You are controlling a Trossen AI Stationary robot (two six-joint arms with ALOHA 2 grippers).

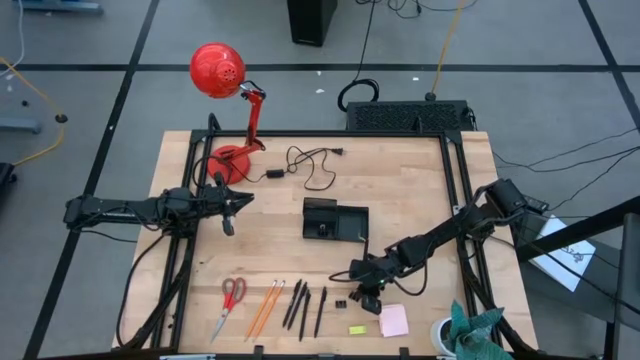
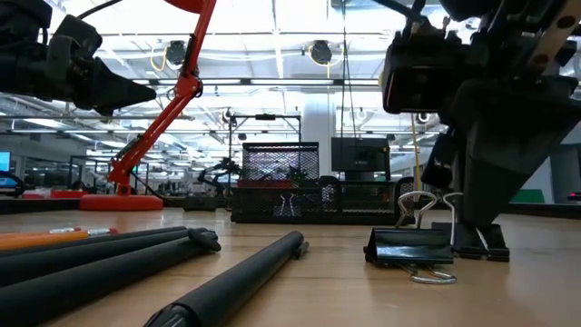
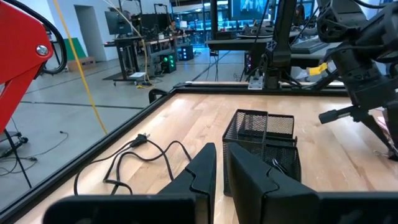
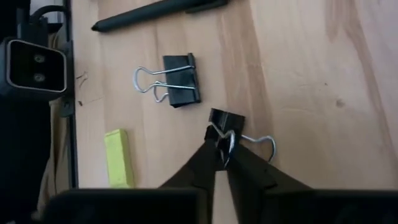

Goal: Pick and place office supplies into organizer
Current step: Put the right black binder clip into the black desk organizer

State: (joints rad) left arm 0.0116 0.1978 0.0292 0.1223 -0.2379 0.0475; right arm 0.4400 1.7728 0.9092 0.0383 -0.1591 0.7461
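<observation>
High view: right tool (image 1: 362, 291) down near the worktop's (image 1: 420, 190) front edge, right of centre, at the binder clips (image 1: 342, 300). Organizer (image 1: 335, 221) sits mid-worktop. Along the front edge: scissors (image 1: 229, 303), two pencils (image 1: 266, 305), pens (image 1: 302, 306), yellow-green block (image 1: 357, 329), pink pad (image 1: 393, 320). Left tool (image 1: 228, 212) hangs above the left side, near the lamp base (image 1: 231, 161); cable (image 1: 312, 165) toward the back edge.

Low view: one binder clip (image 2: 410, 248) flat on the wood, 2nd clip (image 2: 479, 238) under the right tool; pens (image 2: 227, 286) in foreground.

Left wrist view: left tool (image 3: 222, 171) fingers close together w/ a narrow gap, holding nothing; organizer (image 3: 264, 144) ahead.

Right wrist view: right tool (image 4: 222, 158) pinched together on the wire handle of a binder clip (image 4: 225, 122); other clip (image 4: 180, 79) apart, block (image 4: 117, 158) near.
</observation>
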